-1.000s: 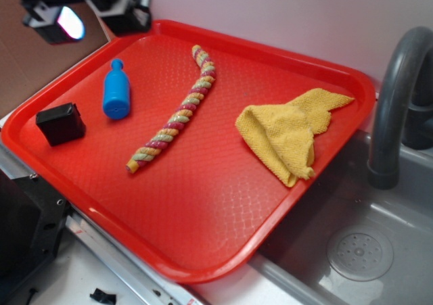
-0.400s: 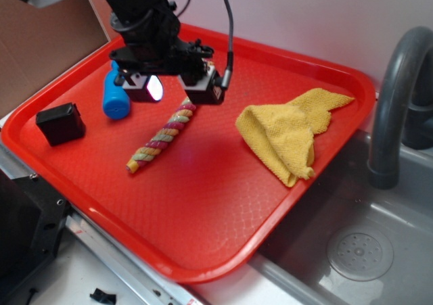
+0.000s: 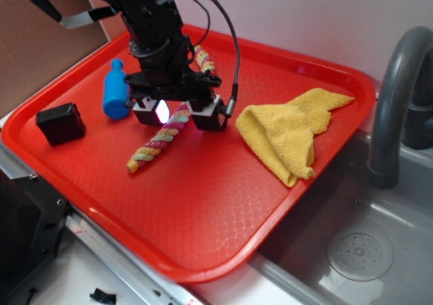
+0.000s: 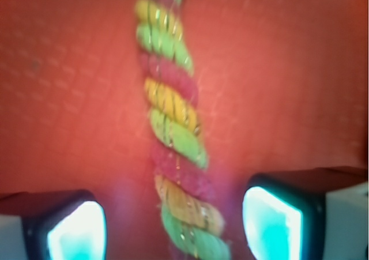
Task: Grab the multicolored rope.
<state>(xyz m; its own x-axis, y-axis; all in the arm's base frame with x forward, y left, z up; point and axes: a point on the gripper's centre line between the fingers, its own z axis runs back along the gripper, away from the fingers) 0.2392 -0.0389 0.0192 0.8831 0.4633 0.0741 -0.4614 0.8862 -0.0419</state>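
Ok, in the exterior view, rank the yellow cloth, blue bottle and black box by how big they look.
1. Yellow cloth, clearly largest.
2. and 3. Blue bottle and black box: they look alike, so no firm ranking.

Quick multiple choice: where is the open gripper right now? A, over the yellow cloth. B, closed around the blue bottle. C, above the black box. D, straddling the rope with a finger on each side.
D: the wrist view shows the rope running between the two fingers, which stand apart on either side of it, and the exterior view places the gripper over the rope's middle on the tray.
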